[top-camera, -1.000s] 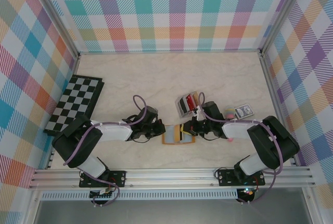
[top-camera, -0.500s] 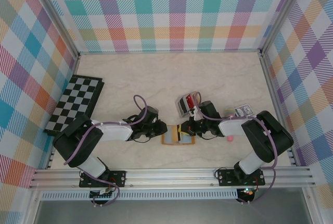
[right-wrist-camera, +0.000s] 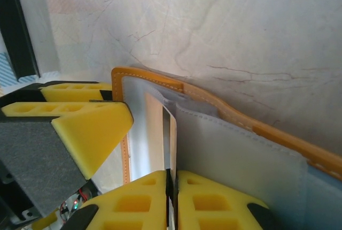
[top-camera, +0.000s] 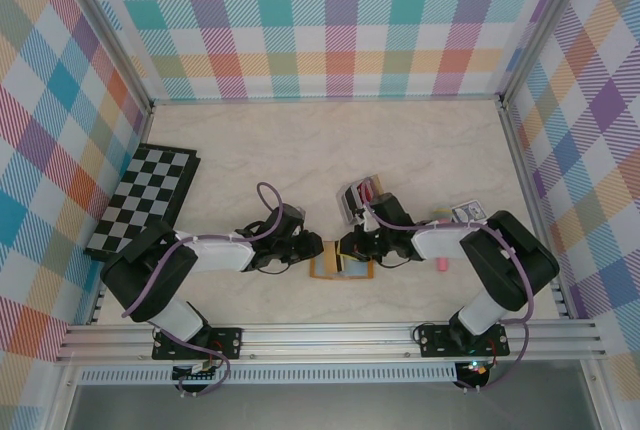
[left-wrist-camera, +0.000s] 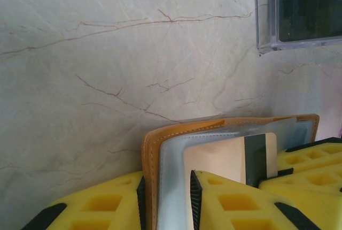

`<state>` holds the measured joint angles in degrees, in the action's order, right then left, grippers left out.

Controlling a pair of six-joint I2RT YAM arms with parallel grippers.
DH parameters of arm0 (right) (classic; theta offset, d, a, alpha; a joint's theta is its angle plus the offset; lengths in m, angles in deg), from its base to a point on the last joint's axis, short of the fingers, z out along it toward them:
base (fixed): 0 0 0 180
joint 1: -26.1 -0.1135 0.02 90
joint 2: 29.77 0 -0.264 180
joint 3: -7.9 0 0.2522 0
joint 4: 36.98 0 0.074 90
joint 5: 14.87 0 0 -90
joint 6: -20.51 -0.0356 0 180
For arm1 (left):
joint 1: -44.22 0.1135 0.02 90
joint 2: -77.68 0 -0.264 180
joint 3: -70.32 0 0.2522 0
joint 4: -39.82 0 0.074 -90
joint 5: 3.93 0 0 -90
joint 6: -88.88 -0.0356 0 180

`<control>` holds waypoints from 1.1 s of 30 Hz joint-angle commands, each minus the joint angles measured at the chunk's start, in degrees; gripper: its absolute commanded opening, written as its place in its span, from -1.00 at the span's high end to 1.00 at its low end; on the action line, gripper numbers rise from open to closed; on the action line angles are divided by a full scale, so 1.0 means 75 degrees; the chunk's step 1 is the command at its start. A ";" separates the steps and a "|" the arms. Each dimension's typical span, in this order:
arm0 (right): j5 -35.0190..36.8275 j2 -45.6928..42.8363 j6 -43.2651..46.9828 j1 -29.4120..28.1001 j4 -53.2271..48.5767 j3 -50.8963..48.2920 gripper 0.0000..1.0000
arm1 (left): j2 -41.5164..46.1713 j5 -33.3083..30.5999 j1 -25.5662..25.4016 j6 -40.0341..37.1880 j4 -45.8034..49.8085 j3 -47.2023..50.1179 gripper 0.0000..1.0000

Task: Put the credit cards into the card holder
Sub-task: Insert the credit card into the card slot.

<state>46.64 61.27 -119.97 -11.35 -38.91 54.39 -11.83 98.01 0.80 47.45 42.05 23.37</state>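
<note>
Now the small orange-tan leather card holder (top-camera: 342, 265) lies open at the top view's lower centre, its left edge between the left gripper's parted fingers, while the right gripper (right-wrist-camera: 172, 179) clamps a thin pale credit card (left-wrist-camera: 230, 158), long side facing left into the pocket.

Lab rig: aluminium frame (top-camera: 330, 335), checkered walls (top-camera: 330, 20).

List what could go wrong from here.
1. The right gripper pinches the credit card by its thin edge; pushed into the pocket, the card may slip or twist.
2. The left gripper's fingers stand apart around just one edge of the card holder, so the push might slide or fold it.
3. The two grippers work close together and could bump.
</note>
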 commanded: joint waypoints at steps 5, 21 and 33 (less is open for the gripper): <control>0.1037 -0.0535 0.0787 -0.0139 -0.2014 0.0557 0.63 | -0.0263 -0.0327 -0.0048 -0.0056 0.0729 0.0242 0.47; 0.0228 -0.0177 0.0712 -0.0197 -0.1613 0.0706 0.83 | -0.0365 -0.0141 -0.0067 -0.0034 0.0531 0.0196 0.58; 0.1502 -0.0541 0.0983 -0.0385 -0.3120 0.1154 0.71 | -0.0381 -0.0245 -0.0120 0.0085 0.0516 0.0251 0.55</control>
<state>53.24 60.09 -114.81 -13.93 -55.69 61.10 -12.10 97.77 0.80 47.63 42.31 23.37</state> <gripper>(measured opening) 0.142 0.223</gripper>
